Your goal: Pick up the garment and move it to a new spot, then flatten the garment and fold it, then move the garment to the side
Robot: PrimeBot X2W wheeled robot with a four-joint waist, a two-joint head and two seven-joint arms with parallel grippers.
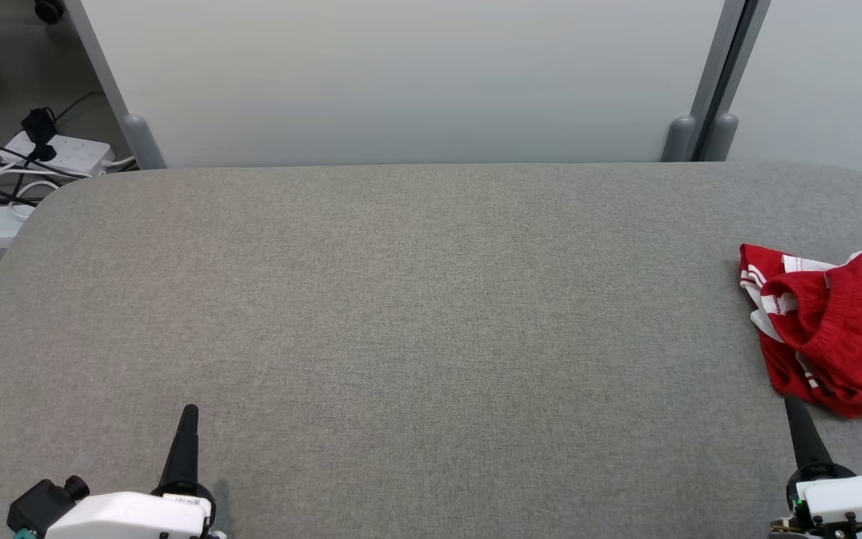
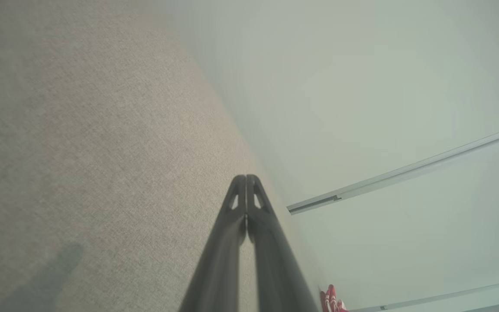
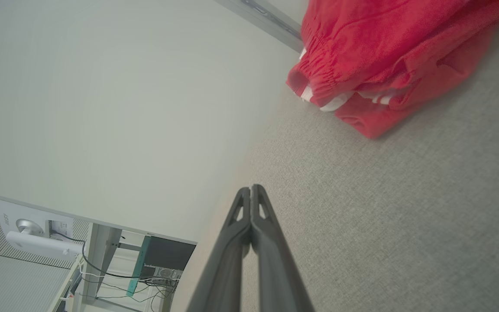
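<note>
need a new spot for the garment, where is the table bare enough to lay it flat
The grey fabric-covered table is bare across its centre and left half, from the pale back panel to the left gripper. The right edge is crowded: the crumpled red white-striped garment lies there, just ahead of the right gripper.
</note>
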